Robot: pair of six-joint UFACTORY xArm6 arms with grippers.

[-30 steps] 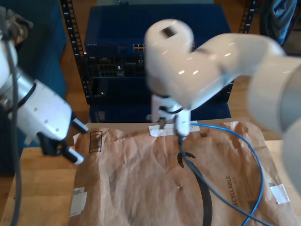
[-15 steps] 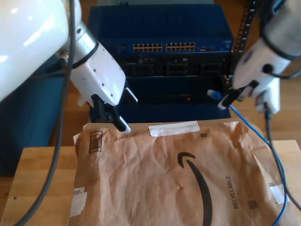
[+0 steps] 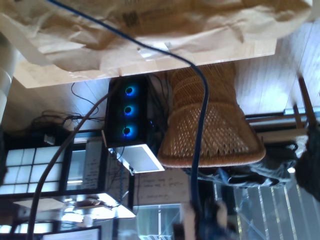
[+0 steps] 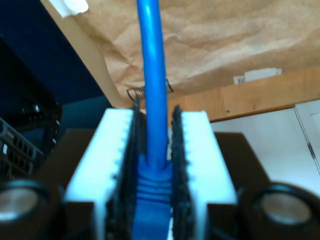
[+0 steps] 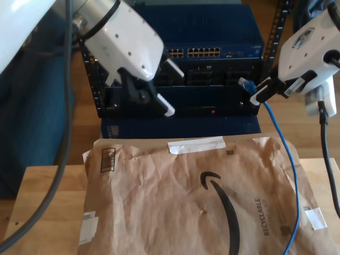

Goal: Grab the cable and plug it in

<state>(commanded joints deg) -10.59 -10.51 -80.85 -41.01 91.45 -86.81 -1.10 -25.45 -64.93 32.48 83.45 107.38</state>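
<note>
Blue ethernet cable (image 5: 281, 159): plug end clamped between pads of my second gripper (image 4: 155, 165), boot seated in jaws, plug tip just before rack equipment (image 5: 212, 58) front. Cable trails down from gripper over brown paper mailer (image 5: 175, 202). My first gripper (image 3: 200, 225): blurred, jaw state cannot tell; cable runs past it.

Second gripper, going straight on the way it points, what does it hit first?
Probably the crumpled brown paper mailer, seen ahead past my second gripper and the bright-blue ethernet cable it clamps; depth is unclear.
</note>
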